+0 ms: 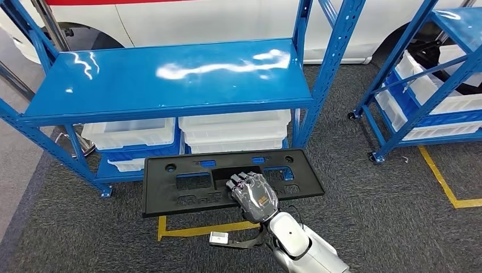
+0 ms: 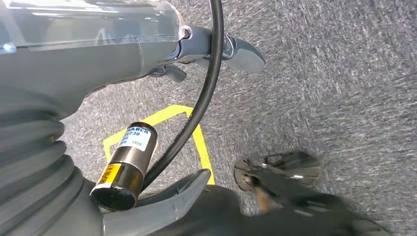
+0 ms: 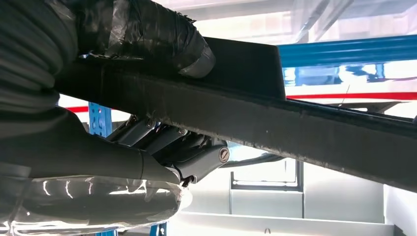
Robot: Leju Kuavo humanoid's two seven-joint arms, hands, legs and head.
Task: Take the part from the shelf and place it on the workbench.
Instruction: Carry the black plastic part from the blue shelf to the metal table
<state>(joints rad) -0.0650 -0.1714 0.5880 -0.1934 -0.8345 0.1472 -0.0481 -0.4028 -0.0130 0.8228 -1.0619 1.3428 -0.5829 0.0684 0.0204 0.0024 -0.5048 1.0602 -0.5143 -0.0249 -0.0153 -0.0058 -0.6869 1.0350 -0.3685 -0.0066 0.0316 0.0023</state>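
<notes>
Right hand point(image 1: 253, 196) clamps my black part point(image 1: 187, 185) at its near long edge, flat, clear of the blue shelf point(image 1: 170, 77), ready to carry.

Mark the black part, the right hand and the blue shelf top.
black part point(image 1: 170, 187), head view, flat face left of the hand
right hand point(image 1: 253, 196), head view, back of the hand
blue shelf top point(image 1: 170, 79), head view, bare middle of the board

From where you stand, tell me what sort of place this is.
Probably a car workshop or parts store: blue metal racks holding white bins, yellow floor tape, and a white car behind. The right hand holds a black panel.
</notes>
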